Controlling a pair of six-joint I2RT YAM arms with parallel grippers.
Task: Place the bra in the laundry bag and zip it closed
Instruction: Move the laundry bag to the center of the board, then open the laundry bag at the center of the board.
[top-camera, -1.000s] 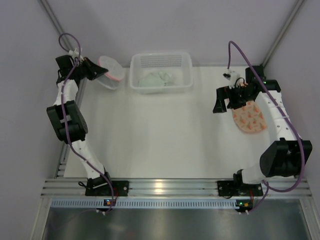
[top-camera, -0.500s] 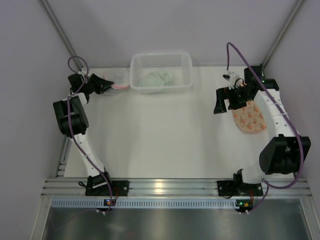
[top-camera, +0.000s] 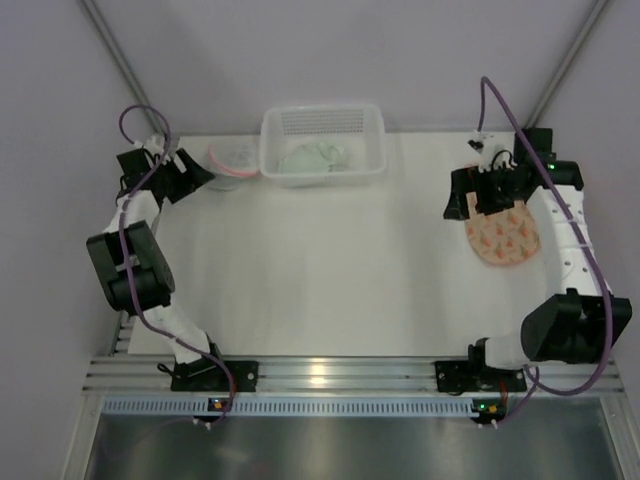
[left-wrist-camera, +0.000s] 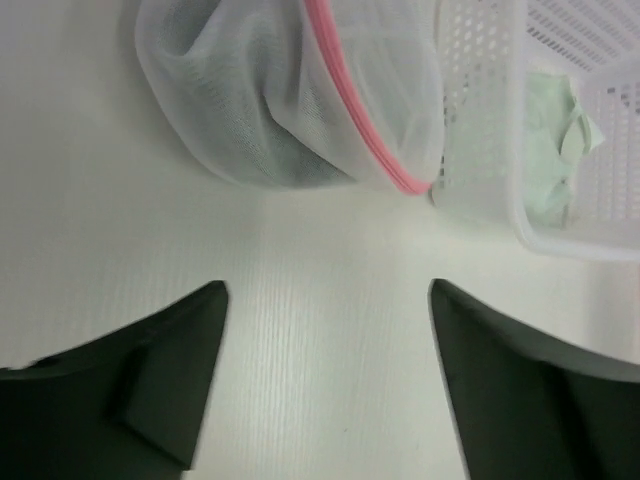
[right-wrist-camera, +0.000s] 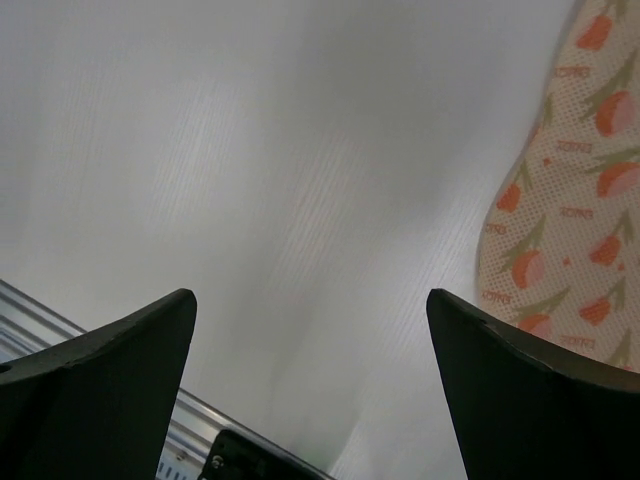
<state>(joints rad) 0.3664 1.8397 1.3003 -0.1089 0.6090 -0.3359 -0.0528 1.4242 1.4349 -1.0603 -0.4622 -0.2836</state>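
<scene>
A white mesh laundry bag (top-camera: 233, 160) with a pink zip lies at the back left, touching the basket; a greyish shape shows through its mesh (left-wrist-camera: 290, 90). My left gripper (top-camera: 203, 172) stands open just short of it, with only bare table between the fingers (left-wrist-camera: 327, 290). A pale green garment (top-camera: 320, 158) that may be the bra lies in the basket. My right gripper (top-camera: 478, 205) is open over the table beside a tulip-print mesh pouch (top-camera: 503, 235), holding nothing (right-wrist-camera: 310, 295). The pouch's edge (right-wrist-camera: 570, 220) lies to the right of the fingers.
A white perforated plastic basket (top-camera: 272, 150) stands at the back centre, its corner (left-wrist-camera: 480, 110) against the mesh bag. Grey walls close in the left, back and right. The table's metal edge rail (right-wrist-camera: 90, 335) shows under the right gripper.
My left gripper has lowered the mesh bag to the table beside the basket, opened and pulled back. The right arm has shifted slightly right, still open.
</scene>
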